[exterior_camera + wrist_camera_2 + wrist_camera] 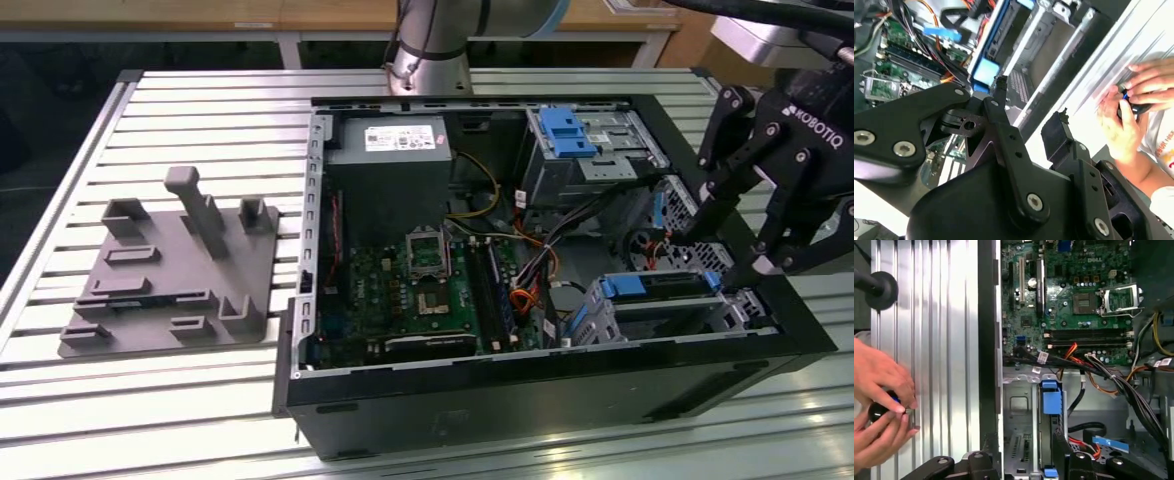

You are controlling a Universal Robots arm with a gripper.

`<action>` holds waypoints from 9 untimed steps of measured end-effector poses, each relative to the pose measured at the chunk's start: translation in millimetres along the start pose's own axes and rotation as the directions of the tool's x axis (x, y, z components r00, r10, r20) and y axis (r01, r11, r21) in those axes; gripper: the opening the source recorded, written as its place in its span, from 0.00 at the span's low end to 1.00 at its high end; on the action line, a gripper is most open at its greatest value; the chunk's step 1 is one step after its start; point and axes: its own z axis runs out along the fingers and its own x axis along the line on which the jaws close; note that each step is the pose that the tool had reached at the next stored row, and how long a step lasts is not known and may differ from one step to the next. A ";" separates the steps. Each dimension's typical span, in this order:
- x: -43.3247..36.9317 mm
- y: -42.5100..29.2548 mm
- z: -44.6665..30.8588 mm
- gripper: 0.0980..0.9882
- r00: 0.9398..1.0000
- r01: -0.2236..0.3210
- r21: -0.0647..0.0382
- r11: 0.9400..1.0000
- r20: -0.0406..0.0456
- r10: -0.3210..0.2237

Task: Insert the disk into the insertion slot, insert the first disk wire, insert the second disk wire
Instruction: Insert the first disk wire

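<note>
The disk [663,284], silver in a bright blue carrier, lies in the insertion slot [727,316], a low silvery cage at the front right corner of the open computer case. Its blue handle end [1050,398] faces the motherboard and shows in both wrist views [986,70]. My gripper [731,252] hangs open just above the disk's outer end and the case's right wall, with nothing between its fingers [1028,100]. Loose orange and black wires [1089,371] run past the slot, and a blue-tipped connector [1110,442] lies beside it.
A taller grey cage with a blue clip [571,131] stands at the case's back right. A grey fixture block [174,270] sits on the slatted table at the exterior view's left. A person's hands [879,405] work a small dark object on the table beside the case wall [1134,100].
</note>
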 end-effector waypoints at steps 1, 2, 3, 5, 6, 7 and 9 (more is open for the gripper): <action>-2.4 -2.0 0.4 0.52 1.000 0.000 0.000 1.000 0.000 0.000; -5.4 -3.8 0.8 0.52 1.000 0.000 0.000 1.000 0.000 0.000; -8.3 -5.8 1.2 0.52 1.000 0.000 0.000 1.000 0.000 0.000; -15.2 -9.5 2.4 0.52 1.000 0.000 0.000 1.000 0.000 0.000; -19.1 -11.2 3.0 0.52 1.000 0.000 0.000 1.000 0.000 0.000; -23.2 -13.0 3.9 0.52 1.000 0.000 0.000 1.000 0.000 0.000; -35.6 -16.1 5.6 0.52 1.000 0.000 0.000 1.000 0.000 0.000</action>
